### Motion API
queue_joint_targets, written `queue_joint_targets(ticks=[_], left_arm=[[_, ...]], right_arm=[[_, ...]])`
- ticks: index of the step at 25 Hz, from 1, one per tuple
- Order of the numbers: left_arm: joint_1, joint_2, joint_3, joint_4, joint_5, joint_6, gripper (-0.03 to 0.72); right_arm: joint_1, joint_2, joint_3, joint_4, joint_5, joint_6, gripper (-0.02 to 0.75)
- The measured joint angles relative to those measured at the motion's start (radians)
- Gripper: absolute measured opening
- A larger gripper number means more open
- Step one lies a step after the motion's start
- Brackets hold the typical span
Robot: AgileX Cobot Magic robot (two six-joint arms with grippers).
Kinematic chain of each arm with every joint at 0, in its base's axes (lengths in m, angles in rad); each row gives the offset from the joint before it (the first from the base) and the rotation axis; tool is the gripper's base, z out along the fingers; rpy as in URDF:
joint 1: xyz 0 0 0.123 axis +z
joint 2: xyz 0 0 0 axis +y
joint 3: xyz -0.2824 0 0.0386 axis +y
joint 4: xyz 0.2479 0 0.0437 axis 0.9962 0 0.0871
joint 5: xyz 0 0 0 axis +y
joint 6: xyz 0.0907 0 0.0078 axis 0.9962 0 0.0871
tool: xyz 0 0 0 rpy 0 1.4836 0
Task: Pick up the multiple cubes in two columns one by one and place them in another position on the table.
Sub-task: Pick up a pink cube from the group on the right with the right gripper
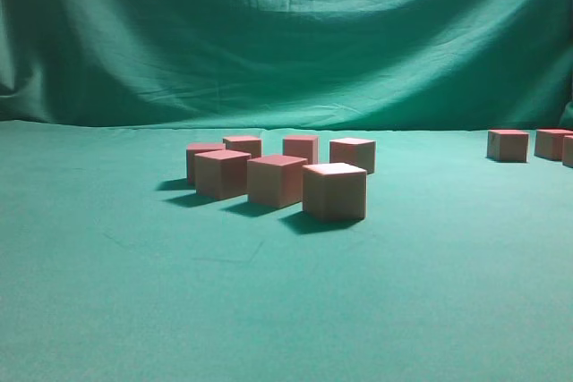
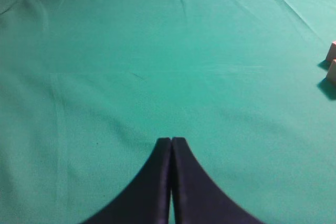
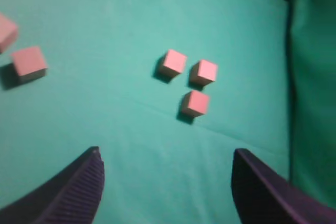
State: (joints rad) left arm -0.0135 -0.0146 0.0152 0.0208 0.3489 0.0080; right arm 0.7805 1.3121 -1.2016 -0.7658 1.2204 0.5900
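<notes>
Several reddish-pink cubes (image 1: 277, 180) stand in two columns on the green table (image 1: 286, 310) at the centre of the exterior view. Three more cubes (image 1: 508, 145) stand apart at the far right. No gripper shows in the exterior view. My left gripper (image 2: 171, 140) is shut and empty over bare cloth, with two cube edges (image 2: 332, 72) at the right border of its view. My right gripper (image 3: 168, 153) is wide open and empty, above the cloth. The group of three cubes (image 3: 195, 103) lies ahead of it, and two cubes (image 3: 29, 62) of the columns lie at the far left.
A draped green backdrop (image 1: 286, 33) hangs behind the table. In the right wrist view a dark fold of cloth (image 3: 310, 77) runs down the right side, past the three cubes. Bare cloth (image 1: 107, 248) lies left and in front of the columns.
</notes>
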Motion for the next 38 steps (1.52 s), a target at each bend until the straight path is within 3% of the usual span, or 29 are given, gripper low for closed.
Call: queue_joint_targets(ticks=[4,8,12,18,21,23,38], left_arm=[[0.000,0.000,0.000,0.000,0.000,0.000,0.000],[0.000,0.000,0.000,0.000,0.000,0.000,0.000],[0.000,0.000,0.000,0.000,0.000,0.000,0.000],[0.000,0.000,0.000,0.000,0.000,0.000,0.000],[0.000,0.000,0.000,0.000,0.000,0.000,0.000],[0.000,0.000,0.000,0.000,0.000,0.000,0.000],[0.000,0.000,0.000,0.000,0.000,0.000,0.000]], right_arm=[[-0.103,0.001,0.000,-0.009,-0.007,0.011,0.505],[-0.274,0.001,0.000,0.069,-0.117,-0.013,0.505],[-0.471,0.031,0.000,0.249,-0.213,-0.132,0.505],[-0.668,0.162,0.000,0.540,-0.292,-0.360,0.505],[-0.708,0.247,0.000,0.610,-0.322,-0.441,0.505],[-0.716,0.304,0.000,0.617,-0.354,-0.459,0.579],[-0.753,0.561,-0.001,0.622,-0.625,-0.464,0.566]])
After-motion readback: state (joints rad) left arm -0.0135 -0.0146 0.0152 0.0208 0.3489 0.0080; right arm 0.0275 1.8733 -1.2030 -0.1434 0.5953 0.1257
